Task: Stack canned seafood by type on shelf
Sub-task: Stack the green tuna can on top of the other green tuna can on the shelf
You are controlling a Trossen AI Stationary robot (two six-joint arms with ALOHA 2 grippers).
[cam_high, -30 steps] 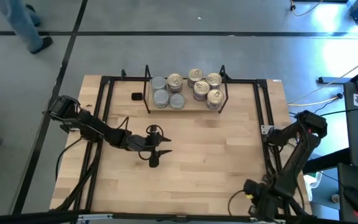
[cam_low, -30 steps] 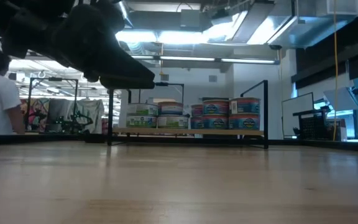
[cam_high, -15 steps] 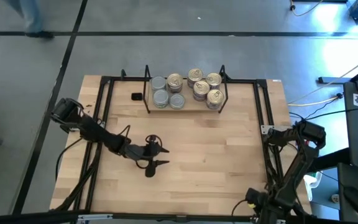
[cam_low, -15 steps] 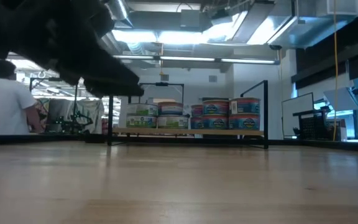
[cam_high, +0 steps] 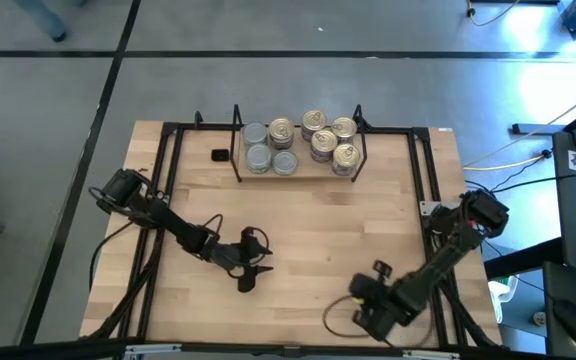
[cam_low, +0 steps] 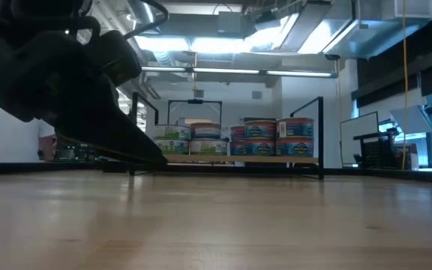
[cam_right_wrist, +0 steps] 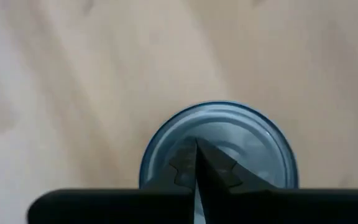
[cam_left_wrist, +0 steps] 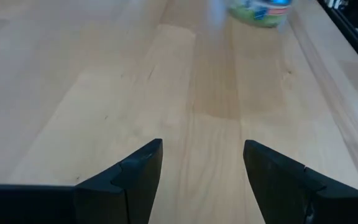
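The shelf stands at the far side of the wooden table. It is a low black wire rack with a light wood base. The tins sit on it in two groups. The silver-lid tins are on the left part and most of the gold-lid tins are on the right part. In the low view they are stacked two high.

The left gripper hangs low over the middle of the table. Its two fingers are apart and hold nothing.

The right gripper is near the front right of the table. Its fingers are pressed together. Right in front of them is one blue-rimmed tin with a silver lid.

A small black thing lies just left of the shelf.
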